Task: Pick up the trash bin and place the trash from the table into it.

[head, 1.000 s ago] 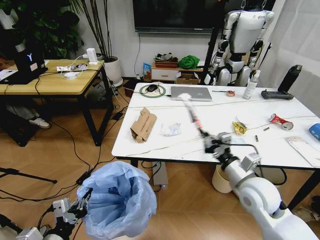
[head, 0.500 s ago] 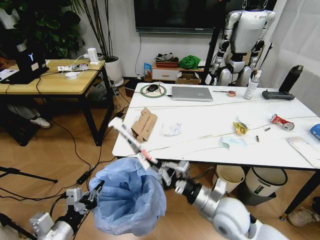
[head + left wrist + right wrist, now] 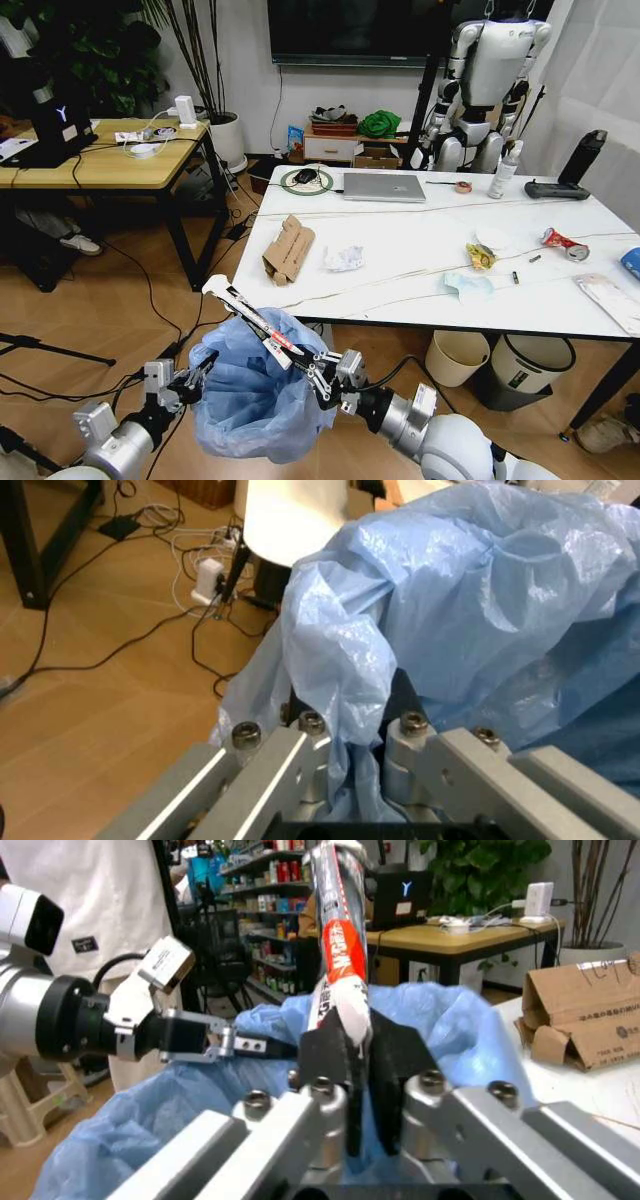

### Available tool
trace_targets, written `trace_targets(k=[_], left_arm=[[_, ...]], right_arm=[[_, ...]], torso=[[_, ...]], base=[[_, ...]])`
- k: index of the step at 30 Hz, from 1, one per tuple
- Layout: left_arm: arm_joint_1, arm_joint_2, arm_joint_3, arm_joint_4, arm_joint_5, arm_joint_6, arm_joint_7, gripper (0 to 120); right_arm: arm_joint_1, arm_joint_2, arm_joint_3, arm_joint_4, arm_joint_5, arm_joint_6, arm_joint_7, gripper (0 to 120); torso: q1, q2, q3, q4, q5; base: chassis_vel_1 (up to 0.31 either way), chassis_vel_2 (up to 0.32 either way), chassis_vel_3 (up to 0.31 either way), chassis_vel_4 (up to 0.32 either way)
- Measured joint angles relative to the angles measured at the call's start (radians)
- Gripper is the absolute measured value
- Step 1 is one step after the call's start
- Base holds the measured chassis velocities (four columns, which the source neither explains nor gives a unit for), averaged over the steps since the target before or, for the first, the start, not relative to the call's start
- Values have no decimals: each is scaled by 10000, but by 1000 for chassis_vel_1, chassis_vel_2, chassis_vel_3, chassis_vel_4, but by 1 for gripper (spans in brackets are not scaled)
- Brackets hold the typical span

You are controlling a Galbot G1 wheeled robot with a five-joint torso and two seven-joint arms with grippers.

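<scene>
We're at drop step: right gripper point(image 3: 312, 377) jaws clamp long white wrapper point(image 3: 250, 321) over trash bin point(image 3: 255, 395); left gripper point(image 3: 192, 383) jaws pinch bag rim. Next: release.

Head camera looks down across the table point(image 3: 420, 250); both wrist cameras sit close against the shared blue-bagged bin point(image 3: 250, 390).

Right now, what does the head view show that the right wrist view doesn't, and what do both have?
Head view alone: the table top with a crumpled white paper, a crushed red can and a grey laptop.

Right wrist view alone: the right gripper pads shut on the long white wrapper, seen close.

Both: the trash bin, the left gripper gripping its blue bag, the wrapper above the bin, and the torn brown cardboard.
</scene>
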Motion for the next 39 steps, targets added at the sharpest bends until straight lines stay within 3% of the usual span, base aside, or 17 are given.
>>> trace_targets(k=[10, 15, 18, 23, 27, 32, 39], left_arm=[[55, -262, -37, -90, 70, 40, -15, 1], [168, -665, -101, -109, 305, 42, 58, 1], [254, -831, -194, -138, 391, 42, 119, 1], [591, -1013, -459, -246, 699, 9, 296, 1], [1007, -1004, -419, -305, 878, -29, 492, 1], [836, -1075, -537, -333, 257, -14, 354, 1], [952, -1186, -348, -218, 491, 1, 472, 1]], right_arm=[[-339, -26, 273, 82, -177, 171, 17, 39], [-99, 354, 1505, 391, 215, 80, 346, 62], [284, 610, 1738, 362, 300, -240, 947, 70], [1087, 1413, 1836, 138, 548, -1983, 2529, 91], [1125, 1661, 1786, -55, 543, -2132, 2574, 99], [878, 1574, 1870, -85, 429, -2023, 2568, 100], [648, 1462, 1899, -127, 234, -1842, 2560, 100]], torso=[[0, 0, 0, 0, 1], [0, 0, 0, -2, 0], [0, 0, 0, -1, 2], [1, -1, 1, 2, 1], [1, -1, 1, 2, 1], [0, 0, 0, -3, 2], [0, 0, 0, 0, 1]], base=[[0, 0, 0, 0], [0, 0, 0, 0], [0, 0, 0, 0], [0, 0, 0, 0], [0, 0, 0, 0], [0, 0, 0, 0], [0, 0, 0, 0]])
